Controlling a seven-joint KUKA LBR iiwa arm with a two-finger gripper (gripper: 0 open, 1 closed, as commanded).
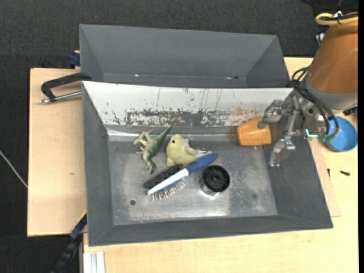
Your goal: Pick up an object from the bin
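The pincer (pixel 280 155) hung low over the right end of the grey bin (pixel 98 175), close to the bin's right wall and a little in front of its back wall. Whether it was open or closed I cannot tell, because its metal parts overlapped each other. I could not make out any thing inside its grip.

Nearest to the pincer was an orange block (pixel 253 134), just beside it on the side away from the arm, lying against the foot of the back wall. I cannot tell whether the block and the pincer touched.

Farther from the pincer, toward the middle of the bin floor, lay a black round cap (pixel 215 179). Just beyond the cap was a brush with a blue handle (pixel 181 174), lying slantwise. Behind the brush sat a pale yellow-green soft figure (pixel 179 149), and farthest from the pincer stood a green toy dinosaur (pixel 150 147), close beside that figure.
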